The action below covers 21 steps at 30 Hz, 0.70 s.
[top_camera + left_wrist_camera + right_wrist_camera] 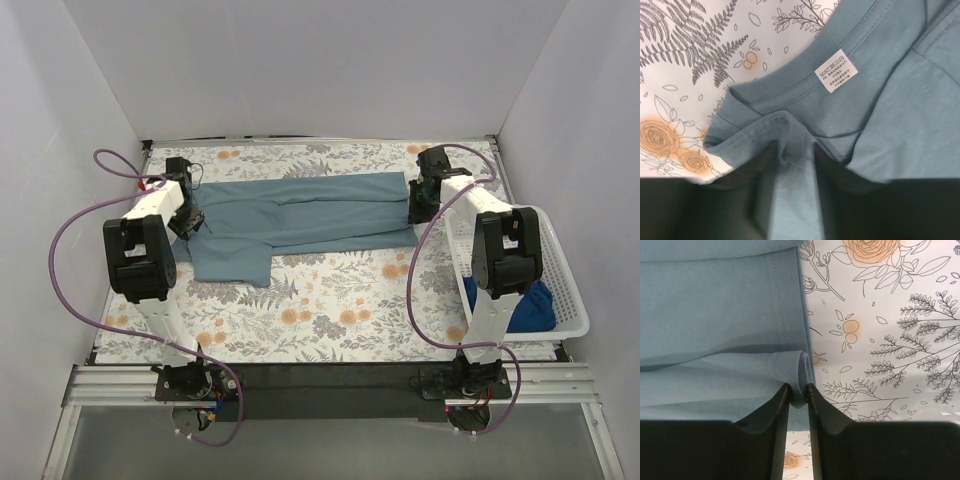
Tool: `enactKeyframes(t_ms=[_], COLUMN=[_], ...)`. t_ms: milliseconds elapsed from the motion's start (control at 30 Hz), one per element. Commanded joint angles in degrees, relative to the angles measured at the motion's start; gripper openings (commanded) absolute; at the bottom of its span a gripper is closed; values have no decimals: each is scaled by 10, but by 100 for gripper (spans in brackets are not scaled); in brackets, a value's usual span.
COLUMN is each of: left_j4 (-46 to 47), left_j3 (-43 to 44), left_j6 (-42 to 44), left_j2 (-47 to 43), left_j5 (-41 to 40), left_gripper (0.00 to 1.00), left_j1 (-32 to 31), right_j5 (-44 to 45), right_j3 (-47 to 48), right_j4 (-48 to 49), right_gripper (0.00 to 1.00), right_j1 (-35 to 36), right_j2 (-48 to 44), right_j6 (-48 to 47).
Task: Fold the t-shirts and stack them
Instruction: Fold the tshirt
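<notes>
Folding the slate-blue t-shirt (300, 215) lengthwise on the worktop (330, 310): left end effector (790, 157) releases collar cloth from slightly parted fingers; right end effector (798, 395) pinches the rolled hem directly ahead. Releasing the hem too, then lifting straight up, should keep the fold flat. The darker t-shirt (535, 305) waits in the basket (560, 275).

Both arms reach far; left gripper (792, 160) low, fingers slightly parted; right gripper (798, 397) low, fingers narrowly parted.
</notes>
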Motion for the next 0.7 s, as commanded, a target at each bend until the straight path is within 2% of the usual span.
enactKeyframes(t_ms=[0,67,133,200,400,567,667], left_j4=[17,21,23,27,38,37,56], left_j3=[5,-7,-33,-80,-220,-321,-346], left_j6=[9,13,14,12,-7,-19,-32], left_j2=[-44,-74,-98,-146,-290,-334,-343], left_j5=[-2,3,5,1,6,11,25], left_gripper=[39,45,55,64,69,69,66], left_j1=[7,6,4,-7,-40,-69,-79], right_j5=[-8,-16,-17,-17,-32,-64,-79], right_j3=[-4,-19,-43,-63,-151,-216,-252], right_j4=[16,15,16,16,32,53,67], right_gripper=[32,38,43,44,49,50,50], right_j1=[-7,-6,-2,7,47,96,126], right_j2=[-26,-47,-66,-101,-204,-265,-283], right_j6=[-4,-4,-1,1,4,3,4])
